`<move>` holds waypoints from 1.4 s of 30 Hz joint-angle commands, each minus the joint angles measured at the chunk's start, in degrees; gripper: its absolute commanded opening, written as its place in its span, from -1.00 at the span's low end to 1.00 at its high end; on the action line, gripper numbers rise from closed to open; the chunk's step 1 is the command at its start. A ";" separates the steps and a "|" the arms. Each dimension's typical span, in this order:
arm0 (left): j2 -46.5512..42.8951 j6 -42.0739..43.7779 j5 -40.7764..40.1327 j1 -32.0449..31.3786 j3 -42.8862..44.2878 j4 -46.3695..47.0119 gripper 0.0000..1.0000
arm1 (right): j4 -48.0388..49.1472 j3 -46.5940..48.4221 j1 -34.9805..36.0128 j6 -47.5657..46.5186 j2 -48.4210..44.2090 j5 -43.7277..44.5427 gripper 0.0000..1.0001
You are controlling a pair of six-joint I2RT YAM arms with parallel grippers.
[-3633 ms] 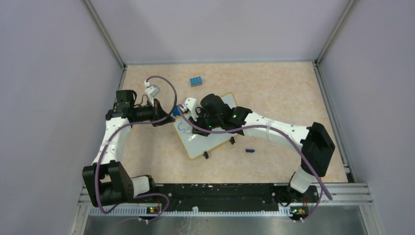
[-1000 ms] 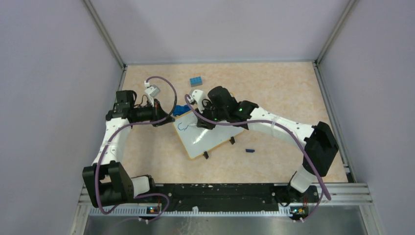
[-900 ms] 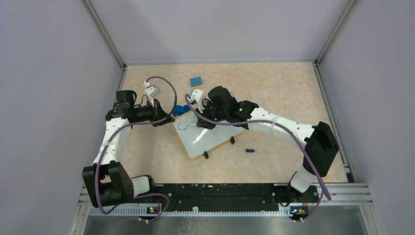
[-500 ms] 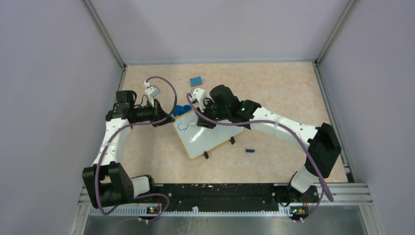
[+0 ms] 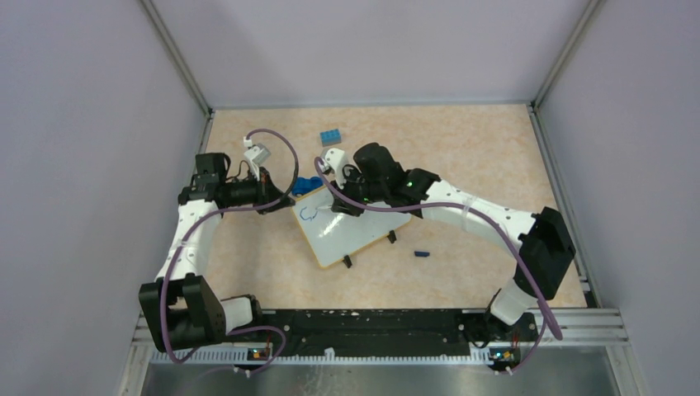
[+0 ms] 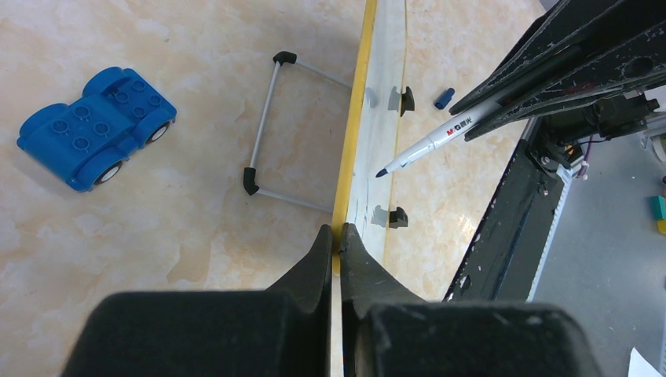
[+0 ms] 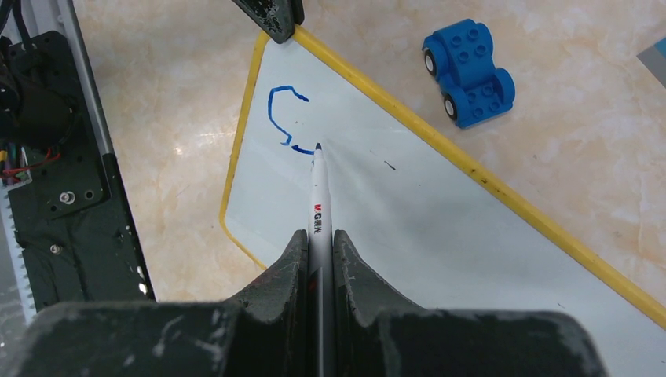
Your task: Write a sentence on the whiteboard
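Toy car (image 7: 469, 72), brick (image 5: 331, 137), perhaps marker cap (image 5: 422, 253)

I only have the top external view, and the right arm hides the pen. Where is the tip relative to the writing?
Observer: In the right wrist view, the marker in the right claw has its tip at the lower end of the blue scrawl.
Operator: And the left claw?
Observer: The left claw is shut on the whiteboard at its yellow rim.
Operator: Anything behind the board?
Observer: A wire stand, seen by the left wrist.
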 commanded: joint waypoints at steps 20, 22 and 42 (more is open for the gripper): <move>-1.19 0.24 0.27 -0.28 -0.80 -1.03 -1.00 | 2.82 0.13 0.23 -0.76 1.35 0.28 -1.00; -1.12 0.25 0.28 -0.27 -0.80 -1.03 -1.00 | 2.76 -0.31 0.26 -0.76 1.21 0.15 -1.00; -1.03 0.14 0.05 -0.26 -0.76 -1.07 -1.00 | 1.45 -2.91 0.44 -1.37 -1.55 0.80 -1.00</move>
